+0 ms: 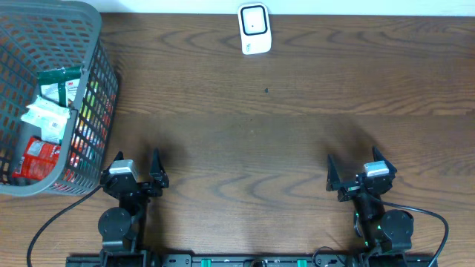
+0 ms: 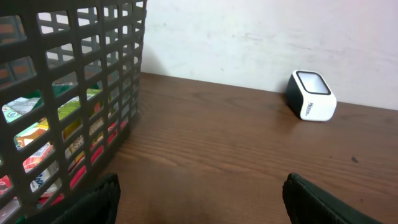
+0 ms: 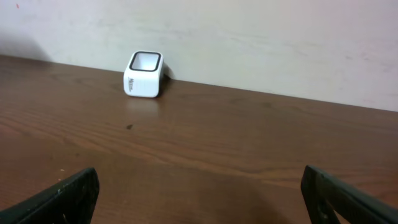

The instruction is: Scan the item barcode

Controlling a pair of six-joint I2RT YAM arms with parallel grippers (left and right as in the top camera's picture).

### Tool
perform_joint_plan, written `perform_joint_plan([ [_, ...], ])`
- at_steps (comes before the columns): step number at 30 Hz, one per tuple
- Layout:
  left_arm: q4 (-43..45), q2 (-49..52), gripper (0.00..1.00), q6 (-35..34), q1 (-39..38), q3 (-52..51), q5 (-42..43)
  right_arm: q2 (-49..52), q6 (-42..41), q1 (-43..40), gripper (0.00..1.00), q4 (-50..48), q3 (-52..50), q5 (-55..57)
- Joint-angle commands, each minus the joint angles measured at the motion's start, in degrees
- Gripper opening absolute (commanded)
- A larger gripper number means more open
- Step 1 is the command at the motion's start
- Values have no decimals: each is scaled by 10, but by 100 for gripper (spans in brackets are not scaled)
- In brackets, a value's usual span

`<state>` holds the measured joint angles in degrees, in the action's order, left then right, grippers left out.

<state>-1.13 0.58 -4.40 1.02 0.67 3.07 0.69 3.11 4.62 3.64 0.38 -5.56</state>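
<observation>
Both my left gripper [image 1: 136, 169] and right gripper [image 1: 355, 170] stand wide open, empty. Packets [image 1: 44, 115] lie in the basket [image 1: 44, 190] at ten o'clock, scanner [image 1: 254, 30] at twelve. They look light, crinkly and slippery; I'd pinch a flat edge.

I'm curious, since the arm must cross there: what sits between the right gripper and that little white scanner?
Between the right gripper and the scanner the table is bare wood, save one tiny dark speck; the overhead view shows it.
</observation>
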Motion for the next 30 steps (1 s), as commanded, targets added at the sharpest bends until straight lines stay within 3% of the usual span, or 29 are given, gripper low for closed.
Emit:
perform_joint_plan([
  [1, -26, -3, 85, 8, -1, -4, 5, -3, -7, -2, 99, 2, -1, 3],
  [30, -10, -3, 85, 7, -1, -4, 8, -3, -7, -2, 99, 2, -1, 3],
])
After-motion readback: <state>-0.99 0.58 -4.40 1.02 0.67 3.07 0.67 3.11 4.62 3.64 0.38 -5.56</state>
